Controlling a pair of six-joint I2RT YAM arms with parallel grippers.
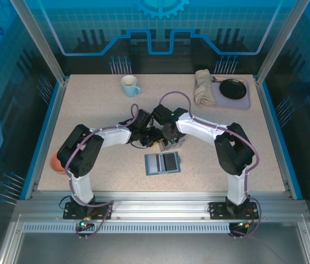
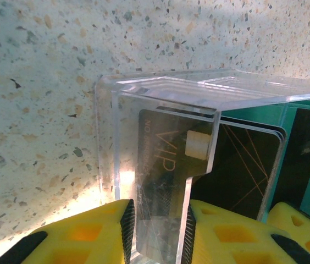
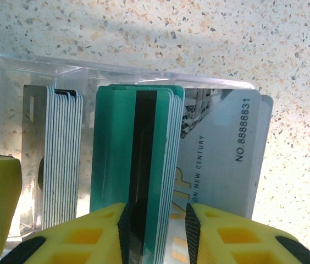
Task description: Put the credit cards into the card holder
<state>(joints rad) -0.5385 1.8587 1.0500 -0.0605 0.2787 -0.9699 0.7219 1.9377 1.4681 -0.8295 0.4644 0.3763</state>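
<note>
- The right jaws are part open around the near end of the teal credit cards (image 3: 116,165), apparently several at once.
- The left jaws are narrow, clamped on a wall of the clear rack (image 2: 160,91) that keeps the cards. A black card (image 2: 160,165) sits just behind that wall.
- First risk: the cards sit packed face to face, so a pull may drag out a clump rather than one card (or fan the rest loose in the rack).
- Second risk: the clear wall looks slick. If the left jaws slip, the rack could ride up or tip with the pull. That would upset the white stack (image 3: 61,148) on one side of the right jaws and the grey card (image 3: 226,154) on the other.
- Third risk: both wrists crowd close over the rack, so a sideways pull could knock one into the other.
- The teal cards stand on edge. Their long axis, marked by the dark stripe, runs straight away from the right jaws toward the rack's far wall. I cannot tell whether they are upright or leaning.
- The card holder (image 1: 162,163) lies open on the desk (image 1: 89,115), near both jaws on the side toward the arm bases. Its slots face up and its long axis runs across the desk.
</note>
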